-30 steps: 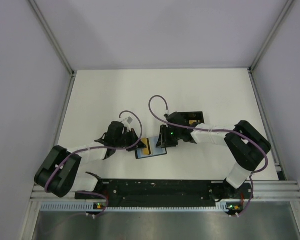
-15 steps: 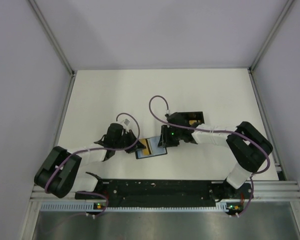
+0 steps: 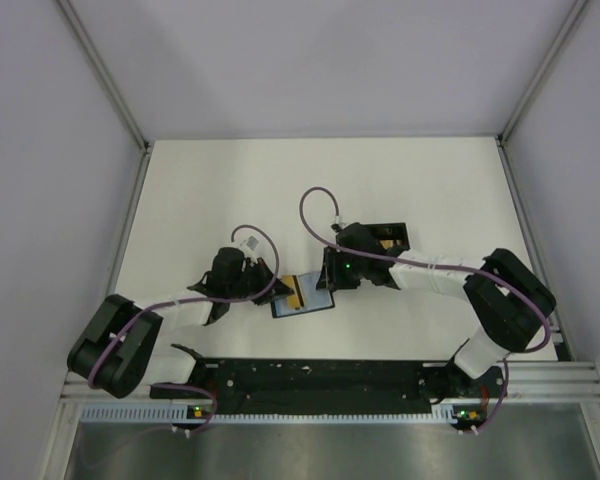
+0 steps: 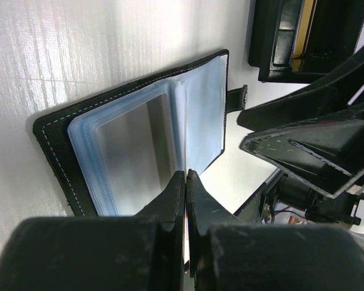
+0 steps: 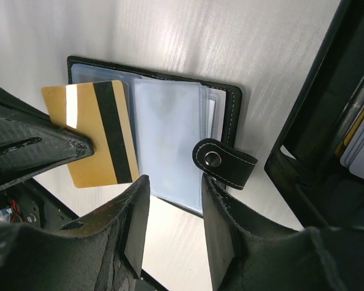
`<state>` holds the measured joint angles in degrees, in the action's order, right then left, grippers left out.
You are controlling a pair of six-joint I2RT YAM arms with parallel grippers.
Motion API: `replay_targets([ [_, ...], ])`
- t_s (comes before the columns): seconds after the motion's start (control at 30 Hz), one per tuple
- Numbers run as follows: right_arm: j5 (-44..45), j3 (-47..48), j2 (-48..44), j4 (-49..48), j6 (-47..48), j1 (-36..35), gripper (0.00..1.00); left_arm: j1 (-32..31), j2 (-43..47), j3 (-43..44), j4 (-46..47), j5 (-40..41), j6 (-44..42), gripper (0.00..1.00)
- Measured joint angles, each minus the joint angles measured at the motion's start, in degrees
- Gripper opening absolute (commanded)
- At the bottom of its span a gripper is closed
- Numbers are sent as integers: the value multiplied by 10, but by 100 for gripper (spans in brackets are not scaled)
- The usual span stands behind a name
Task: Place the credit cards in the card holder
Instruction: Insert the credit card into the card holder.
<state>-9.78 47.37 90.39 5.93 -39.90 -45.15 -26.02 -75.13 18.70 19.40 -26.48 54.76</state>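
The card holder (image 5: 170,130) lies open on the table, clear blue sleeves up, its snap strap (image 5: 225,160) hanging off one side. A gold credit card (image 5: 100,136) with a black stripe slants over one page, and my left gripper (image 4: 185,176) is shut on its edge. I cannot tell whether the card sits inside a sleeve. My right gripper (image 5: 173,182) is open and holds nothing, hovering at the holder's edge beside the strap. From above, the holder (image 3: 315,301), the card (image 3: 294,292) and both grippers (image 3: 268,285) (image 3: 330,283) crowd together.
An open black box (image 3: 388,237) stands just behind the right gripper; in the right wrist view this box (image 5: 327,121) holds more cards (image 5: 361,148). The arms' black base rail (image 3: 310,378) runs along the near edge. Purple cables loop above both wrists.
The right arm's elbow has swung a little to the right and its jaws have parted slightly. The left gripper has stayed shut on the gold card over the holder.
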Motion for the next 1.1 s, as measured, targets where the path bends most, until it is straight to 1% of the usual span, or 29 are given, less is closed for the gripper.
replay_targets([
  [0.23, -14, 5, 40, -4, 3, 0, 39, 0, 0, -1, 11, -3, 4, 0],
  [0.6, -17, 8, 45, -7, 3, 0, 39, 0, -33, -2, 30, 2, 10, 0],
  [1.1, -20, 12, 49, -6, 3, 0, 39, -3, -52, -2, 38, 5, 11, 0],
])
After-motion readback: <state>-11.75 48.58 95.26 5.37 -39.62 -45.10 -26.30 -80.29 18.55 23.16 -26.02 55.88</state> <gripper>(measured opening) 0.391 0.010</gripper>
